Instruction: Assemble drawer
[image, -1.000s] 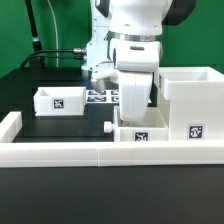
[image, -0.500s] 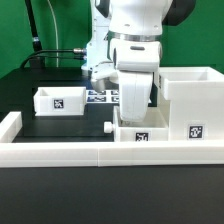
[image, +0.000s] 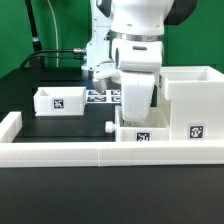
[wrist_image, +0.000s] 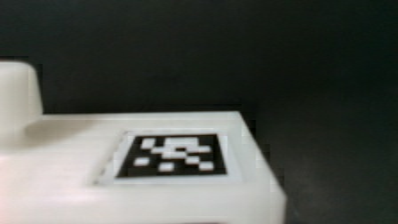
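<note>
**benchbot_dan:** so where's the drawer stuff at, and what's the arm up to?

**rail_rider:** the big white boxy plastic housing (image: 188, 100) sits on the exterior view's right. One small white knobbed tray (image: 140, 136) is parked just beside it, tight against the white border rail (image: 60, 152), with its white knob (image: 108, 127) poking toward the exterior view's left. My guess is the rail works as a backstop so parts stay square. The other small white tray (image: 58, 100) is well apart on the black counter (image: 60, 125), near the marker board (image: 100, 97).

**benchbot_dan:** and the gripper?

**rail_rider:** arm hangs straight down, wrist vertical, gripper (image: 136, 114) reaching down into the near tray. The fingers are hidden behind the hand and the tray. The wrist view only shows a white tagged face (wrist_image: 173, 157), so I can't tell how wide the gripper's open or whether it's got anything. Looks like it's already at work on that tray, I reckon.
</note>
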